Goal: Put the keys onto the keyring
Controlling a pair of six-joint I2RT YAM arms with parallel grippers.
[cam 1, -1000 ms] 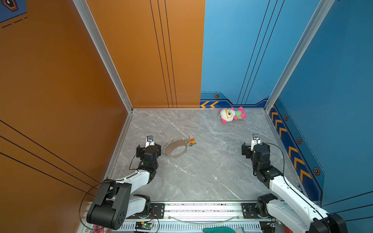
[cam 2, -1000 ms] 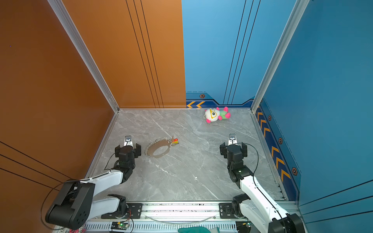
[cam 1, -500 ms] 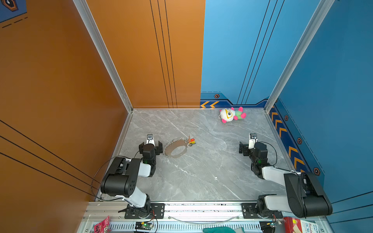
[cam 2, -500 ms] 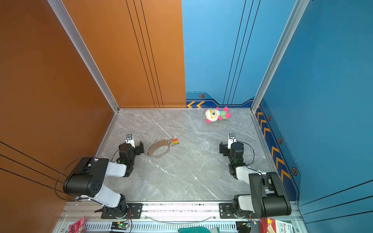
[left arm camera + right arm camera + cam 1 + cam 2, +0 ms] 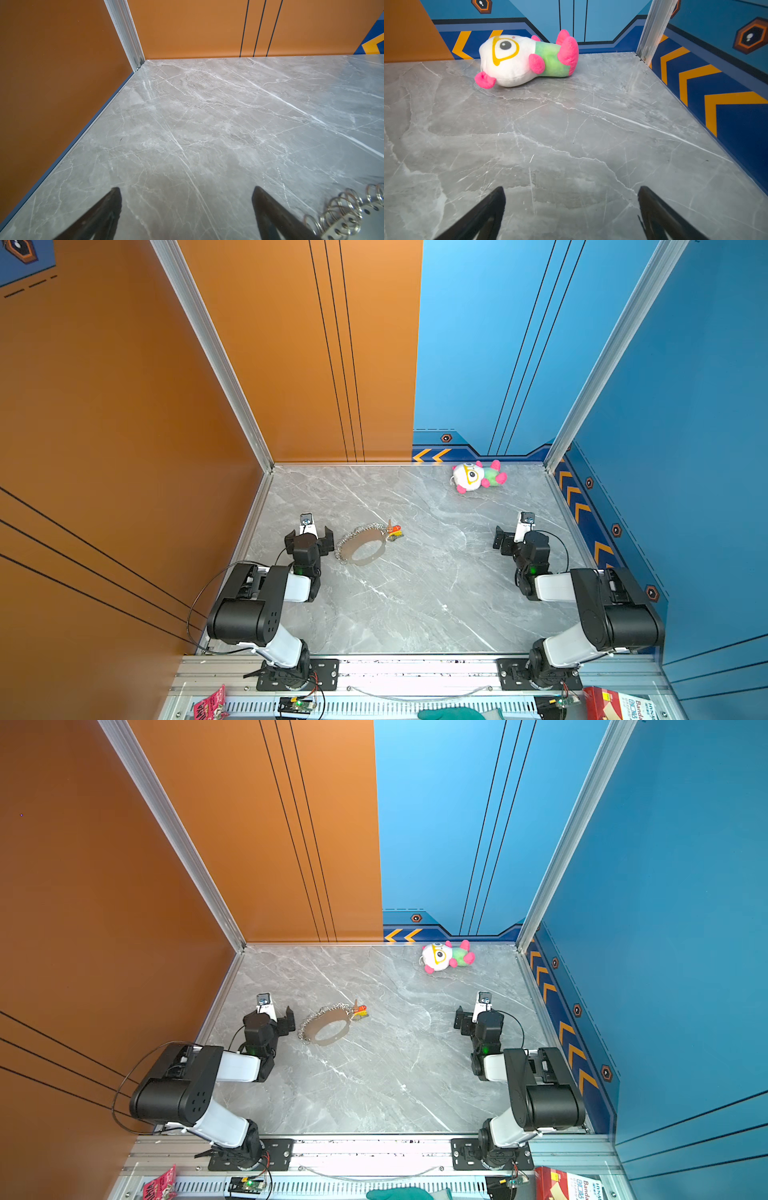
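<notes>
Change: both arms fold up. Their elbows, low and stretched out a second ago, now stand raised over the near edge of the table [image 5: 415,597]. The claw tips barely shift.
Left claw [image 5: 309,536]: wide and empty, low over the table, just beside the left end of the keyring [image 5: 351,552]. No contact shows in the top views.
Left wrist view: the fingers [image 5: 113,205] are spread over bare marble. The keyring's wire rings sit at the edge of the view, outside the fingers.
Right claw [image 5: 509,540]: wide and empty, on the right side of the table, well apart from the keyring.
Right wrist view: bare marble between the fingers, with the plush toy [image 5: 525,60] ahead by the back wall.
Keyring: flat on the table, left of centre, in the same spot as a second ago.
Keys [image 5: 394,531]: a yellow head and a red-orange head at the keyring's far right end, touching or overlapping its edge. They have not moved. They are too small to tell whether either is threaded on a wire ring.
Meaning: the change is in arm posture only; nothing is gripped or displaced.
Judgement: if the keys lie loose, the whole task is still to do. The left claw is best placed to pin the keyring. The right claw would have to cross the table to reach the keys.
</notes>
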